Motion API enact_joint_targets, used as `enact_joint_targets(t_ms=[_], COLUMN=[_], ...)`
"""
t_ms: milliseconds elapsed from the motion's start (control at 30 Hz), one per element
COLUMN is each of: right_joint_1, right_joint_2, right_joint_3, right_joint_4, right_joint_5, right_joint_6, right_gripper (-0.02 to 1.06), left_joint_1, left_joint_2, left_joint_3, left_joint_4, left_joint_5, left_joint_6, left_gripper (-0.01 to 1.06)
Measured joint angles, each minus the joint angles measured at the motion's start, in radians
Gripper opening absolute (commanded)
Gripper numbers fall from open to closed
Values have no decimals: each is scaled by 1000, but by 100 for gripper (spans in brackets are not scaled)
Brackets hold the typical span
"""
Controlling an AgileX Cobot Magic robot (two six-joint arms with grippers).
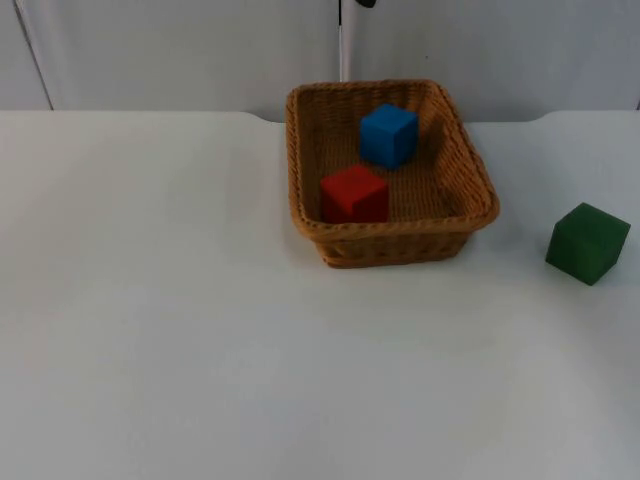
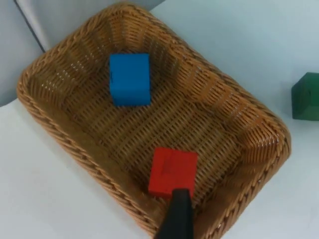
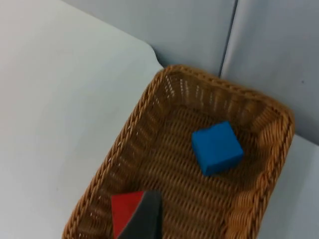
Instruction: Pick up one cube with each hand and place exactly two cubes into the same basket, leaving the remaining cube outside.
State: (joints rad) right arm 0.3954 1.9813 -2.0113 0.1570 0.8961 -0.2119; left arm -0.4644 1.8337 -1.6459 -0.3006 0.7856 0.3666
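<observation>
A brown wicker basket point(image 1: 390, 240) stands at the back middle of the table. Inside it a blue cube point(image 1: 388, 135) lies toward the far side and a red cube point(image 1: 354, 193) toward the near wall, a small gap between them. A green cube point(image 1: 587, 243) sits on the table to the basket's right, outside it. In the left wrist view my left gripper point(image 2: 175, 219) hangs above the basket point(image 2: 75, 149), just beside the red cube point(image 2: 172, 171), clear of the blue cube point(image 2: 130, 79). My right gripper point(image 3: 144, 219) also hovers over the basket point(image 3: 134, 129), partly covering the red cube point(image 3: 125, 211).
The grey partition wall point(image 1: 180, 50) rises right behind the basket. White table top point(image 1: 200, 330) stretches wide to the left and in front of the basket. The green cube point(image 2: 306, 96) lies near the table's right side.
</observation>
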Motion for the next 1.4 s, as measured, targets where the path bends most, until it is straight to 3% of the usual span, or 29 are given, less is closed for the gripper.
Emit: enact_joint_targets(t_ms=[367,600,800,967,1400], right_joint_1=[0,0,0,0,0], right_joint_2=[-222,-326,-417,-510,-774], right_joint_3=[398,555,658,742,975], right_joint_4=[0,0,0,0,6], right_joint_5=[-200,-279,-311,-320,-338], right_joint_6=[-16,-16,-16,-16,-16], right_gripper=[87,87,87,87,87], left_joint_1=[0,0,0,0,0], left_joint_2=[-40,-81,-165,-296,-557], left_joint_3=[0,8,157,364,633], left_joint_4=[7,7,7,7,21], left_joint_5=[45,56,-22,-136,-211], left_joint_6=[-23,-25,-26,-26,-26], left_gripper=[73,73,73,73,73])
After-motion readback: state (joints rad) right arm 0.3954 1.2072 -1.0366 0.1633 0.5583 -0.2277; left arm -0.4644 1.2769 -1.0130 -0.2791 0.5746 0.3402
